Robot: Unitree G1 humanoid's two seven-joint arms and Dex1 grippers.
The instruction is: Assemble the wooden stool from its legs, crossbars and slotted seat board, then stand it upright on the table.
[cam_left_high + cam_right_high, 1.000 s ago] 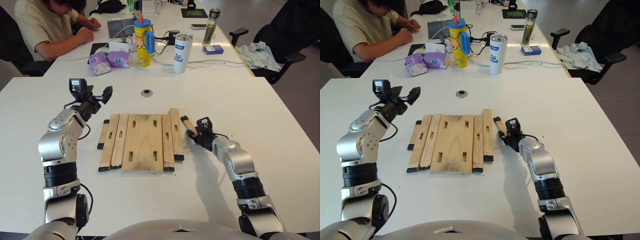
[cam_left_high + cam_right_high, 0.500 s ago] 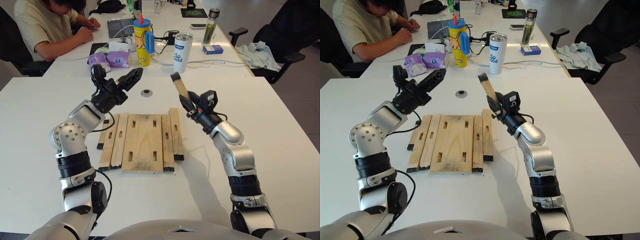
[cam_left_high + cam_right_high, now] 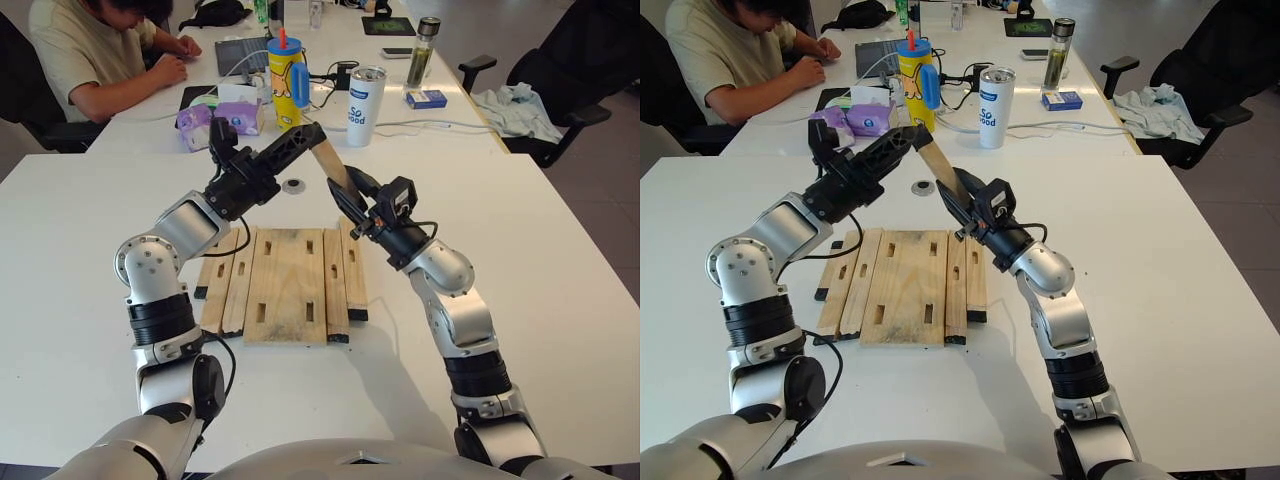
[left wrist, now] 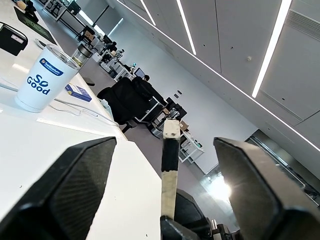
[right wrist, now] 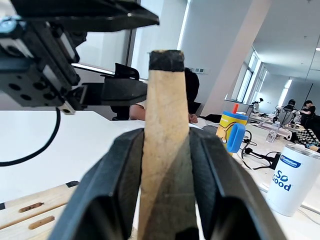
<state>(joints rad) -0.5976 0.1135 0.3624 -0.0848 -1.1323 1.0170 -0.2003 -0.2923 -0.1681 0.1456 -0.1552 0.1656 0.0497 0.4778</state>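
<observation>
Right hand (image 3: pixel 954 197): clamped on the lower part of a crossbar (image 3: pixel 328 160), raised over the far edge of the laid-out parts.
Slotted seat board (image 3: pixel 285 285): flat on the white desk (image 3: pixel 80 250), nearest the robot.
Legs: two slotted slats (image 3: pixel 222 280) lie against the board's left edge and two (image 3: pixel 345 270) against its right.
Short bar (image 3: pixel 207 268): flat, just left of the left slats.
Crossbar: tilted, dark-tipped end uppermost.
Left hand (image 3: pixel 300 138): fingers (image 4: pixel 75 180) apart, flanking the crossbar's upper end without touching it.
Grommet (image 3: pixel 292 185): set in the desk beyond the parts.
Far desk: yellow cup (image 3: pixel 286 85) and white tumbler (image 3: pixel 366 92).
</observation>
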